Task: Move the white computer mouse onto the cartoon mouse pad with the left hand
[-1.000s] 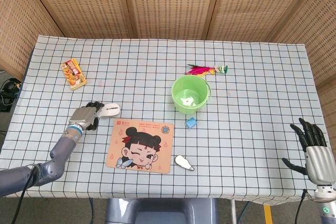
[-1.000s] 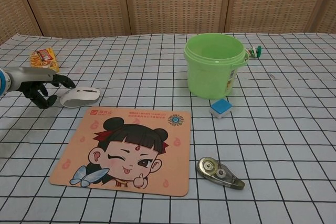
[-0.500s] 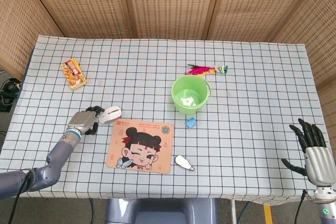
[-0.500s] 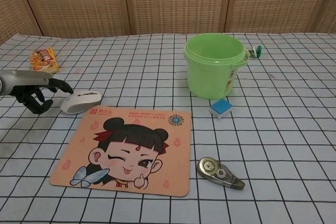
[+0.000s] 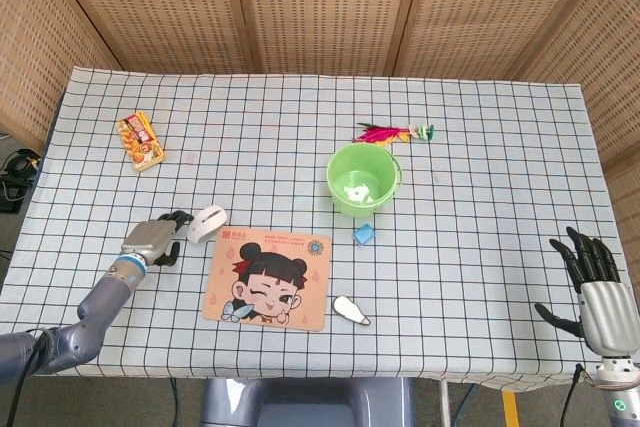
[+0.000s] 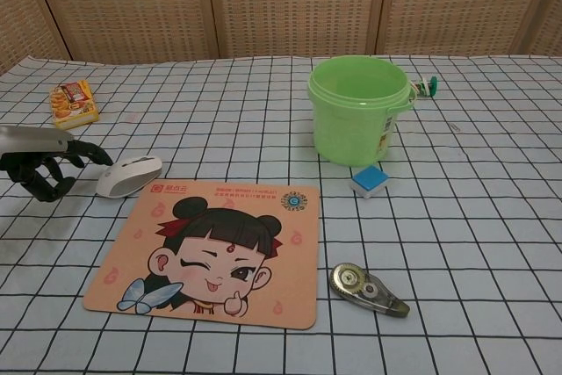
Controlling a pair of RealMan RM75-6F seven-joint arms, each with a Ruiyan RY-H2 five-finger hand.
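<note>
The white computer mouse [image 5: 207,222] [image 6: 129,175] lies on the checked cloth just off the top left corner of the cartoon mouse pad [image 5: 267,277] [image 6: 211,248], not on it. My left hand [image 5: 155,240] [image 6: 39,164] is to the mouse's left, low over the cloth. Its fingers are apart and point toward the mouse, with one fingertip right at its edge, and the hand holds nothing. My right hand [image 5: 598,282] hangs at the table's front right edge with its fingers spread and empty.
A green bucket [image 5: 364,179] [image 6: 358,107] stands right of and behind the pad, with a small blue cube [image 5: 364,234] [image 6: 368,179] in front of it. A correction tape roller [image 5: 350,310] [image 6: 367,290] lies by the pad's right corner. A snack packet [image 5: 139,140] [image 6: 74,100] is at the far left, and a feathered toy [image 5: 390,132] is behind the bucket.
My left hand has moved a little to the left and toward the front, staying close beside the mouse. The mouse has slid a little toward the front and turned slightly. The right hand is still.
</note>
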